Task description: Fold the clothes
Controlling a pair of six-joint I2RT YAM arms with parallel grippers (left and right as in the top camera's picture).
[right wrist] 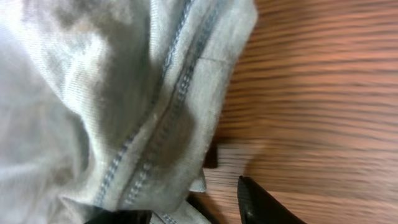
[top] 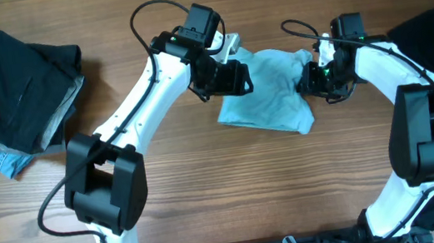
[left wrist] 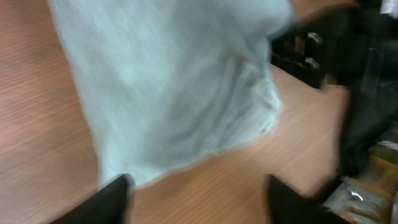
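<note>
Overhead view is sharp and evenly lit, only soft shadows on the brown wood-grain table (top: 208, 181). Left wrist view is smeared with motion blur, so there the crumpled pale-blue cotton T-shirt (left wrist: 180, 93) looks mushy.

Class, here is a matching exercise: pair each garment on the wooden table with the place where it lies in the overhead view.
Things:
1. pale light-blue cotton T-shirt
2. stack of dark folded garments with blue denim underneath
3. black fabric garment

Places:
A. far right side of the picture, cut off by the frame
B. crumpled in the middle of the brown wooden table
C. upper left corner of the picture

Pairs: 1-B, 2-C, 3-A
</note>
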